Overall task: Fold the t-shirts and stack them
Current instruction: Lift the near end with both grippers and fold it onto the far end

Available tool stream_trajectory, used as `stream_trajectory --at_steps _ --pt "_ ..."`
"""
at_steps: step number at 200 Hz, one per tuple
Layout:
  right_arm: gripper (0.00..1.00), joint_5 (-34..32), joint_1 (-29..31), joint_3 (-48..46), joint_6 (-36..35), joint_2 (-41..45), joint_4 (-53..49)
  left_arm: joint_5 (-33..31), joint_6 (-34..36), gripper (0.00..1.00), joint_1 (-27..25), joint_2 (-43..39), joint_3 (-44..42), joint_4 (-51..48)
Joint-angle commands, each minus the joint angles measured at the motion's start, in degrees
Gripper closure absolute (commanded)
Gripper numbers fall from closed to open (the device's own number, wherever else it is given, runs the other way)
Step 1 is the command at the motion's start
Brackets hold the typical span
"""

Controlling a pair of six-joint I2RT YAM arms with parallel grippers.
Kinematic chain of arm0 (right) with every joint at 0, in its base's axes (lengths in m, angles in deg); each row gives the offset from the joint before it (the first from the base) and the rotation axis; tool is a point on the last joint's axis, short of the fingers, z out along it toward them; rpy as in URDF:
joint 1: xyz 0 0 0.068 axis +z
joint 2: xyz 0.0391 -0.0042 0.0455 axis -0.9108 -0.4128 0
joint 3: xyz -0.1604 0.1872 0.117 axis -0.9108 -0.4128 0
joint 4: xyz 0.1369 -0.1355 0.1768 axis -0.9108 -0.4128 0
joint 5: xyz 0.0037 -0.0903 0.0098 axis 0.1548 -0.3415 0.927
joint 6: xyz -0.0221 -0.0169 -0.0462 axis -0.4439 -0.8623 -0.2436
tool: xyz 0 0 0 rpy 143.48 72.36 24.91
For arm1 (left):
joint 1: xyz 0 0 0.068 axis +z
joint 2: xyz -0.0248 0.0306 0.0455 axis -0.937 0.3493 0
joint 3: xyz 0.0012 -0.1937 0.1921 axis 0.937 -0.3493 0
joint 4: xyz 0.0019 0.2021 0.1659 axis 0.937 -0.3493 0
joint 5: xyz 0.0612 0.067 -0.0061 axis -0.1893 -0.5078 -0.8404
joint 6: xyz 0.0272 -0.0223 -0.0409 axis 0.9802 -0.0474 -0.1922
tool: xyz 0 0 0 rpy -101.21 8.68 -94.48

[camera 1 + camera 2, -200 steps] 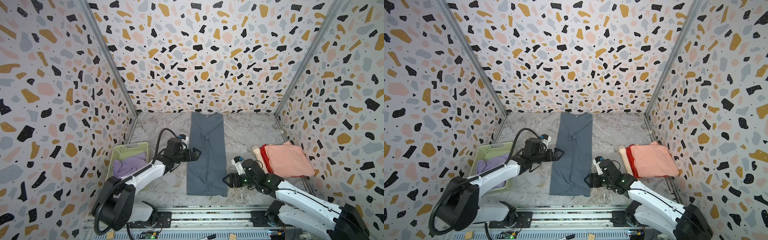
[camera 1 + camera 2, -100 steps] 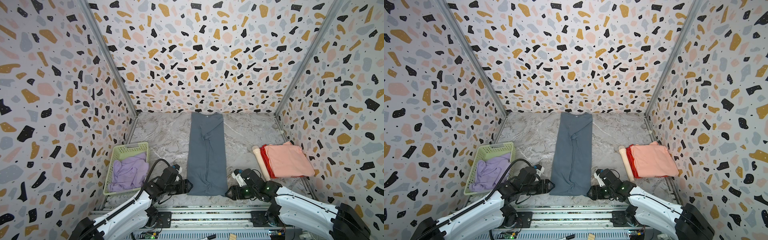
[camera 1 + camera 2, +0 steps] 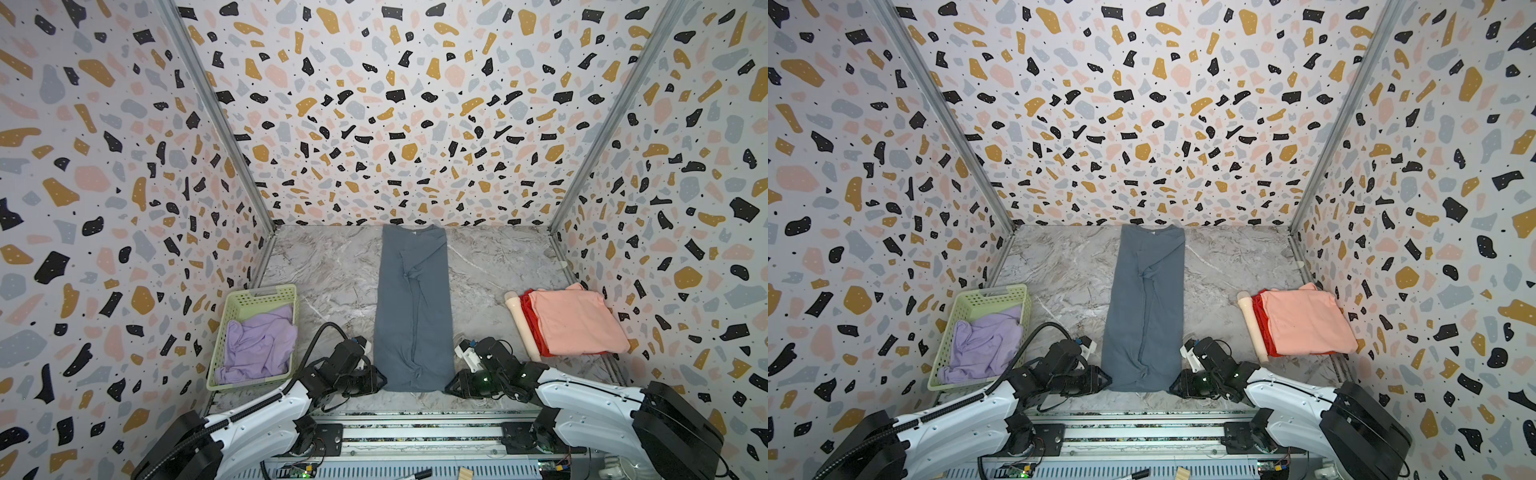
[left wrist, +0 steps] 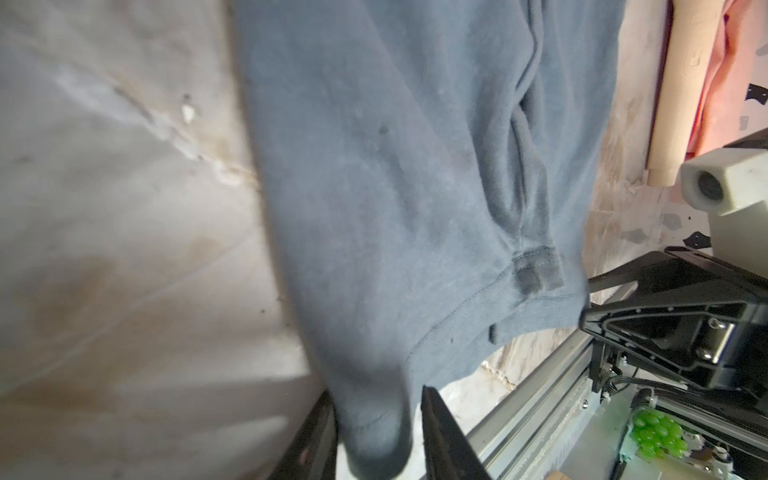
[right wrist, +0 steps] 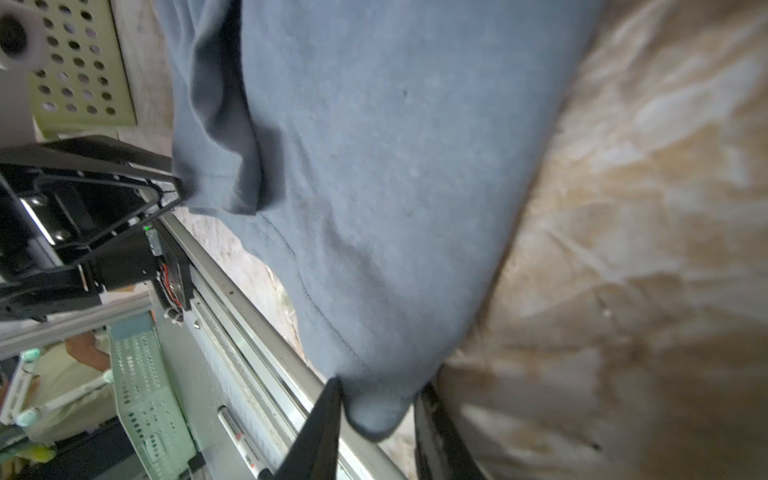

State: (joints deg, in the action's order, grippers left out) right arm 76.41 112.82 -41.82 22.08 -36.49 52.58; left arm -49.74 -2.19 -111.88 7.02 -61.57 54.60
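We see three walls covered with a white terrazzo print of black, ochre, pink and grey flecks: the back wall (image 3: 395, 104) and one side wall at each edge of the frame. Two metal corner posts (image 3: 216, 120) join them. The tabletop (image 3: 332, 266) has a grey marble pattern with white veins. A metal rail (image 3: 415, 432) runs along the bottom of the frame. The light is even and soft.

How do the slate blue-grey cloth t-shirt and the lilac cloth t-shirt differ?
The slate blue-grey t-shirt lies flat; the lilac t-shirt sits crumpled in the pale green lattice basket. Left gripper and right gripper pinch the grey one's near corners; the lilac one is untouched. Both are plain.
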Motion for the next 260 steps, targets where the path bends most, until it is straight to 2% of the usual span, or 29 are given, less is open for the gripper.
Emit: stream_trajectory --at_steps 1,13,15,32,65,96,116,138,158,179,210,260 --pt "0.86 -3.0 0.35 1.7 -1.32 -1.21 -2.71 0.71 -1.06 0.82 -0.92 1.39 -0.91 1.28" --pt "0.93 -3.24 0.35 2.5 -2.09 -0.95 -3.13 1.0 -0.76 0.94 -1.1 1.71 -0.73 1.28" --pt "0.94 -3.31 0.35 2.65 -2.19 -0.79 -3.21 0.95 -0.75 1.0 -1.14 1.6 -0.67 1.12" --pt "1.0 -3.28 0.6 2.97 -2.77 0.82 -4.81 0.07 -0.17 1.0 -2.24 0.45 -0.04 -1.56" --pt "1.0 -4.66 4.47 2.97 -1.28 6.91 -10.68 1.54 -1.35 1.0 -7.34 -5.15 0.8 -7.62" --pt "1.0 -9.99 9.37 6.6 0.41 12.76 -16.04 1.82 -3.74 1.0 -9.69 -10.29 2.97 -9.85" --pt "1.0 -15.25 9.31 11.11 -2.13 13.92 -17.29 -1.95 -3.42 1.0 -9.59 -10.19 6.42 -8.36" --pt "1.0 -21.42 6.51 17.6 -7.26 9.85 -17.04 -6.11 2.79 1.0 -8.38 -3.75 13.94 -8.87" --pt "1.0 -21.17 0.99 21.01 -11.03 4.63 -13.02 -7.37 10.3 1.0 -4.42 3.72 21.14 -9.83" --pt "1.0 -17.51 -5.85 22.2 -13.41 -0.89 -6.17 -7.51 15.32 1.0 1.52 10.18 25.89 -6.54" --pt "1.0 -12.4 -13.41 26.91 -17.3 -10.74 1.19 -5.88 18.7 1.0 9.27 19.95 31.48 1.1" --pt "1.0 -6.0 -21.39 38.88 -22.57 -28.18 4.89 -6.02 20.61 1.0 15.79 36.42 41.8 7.38"
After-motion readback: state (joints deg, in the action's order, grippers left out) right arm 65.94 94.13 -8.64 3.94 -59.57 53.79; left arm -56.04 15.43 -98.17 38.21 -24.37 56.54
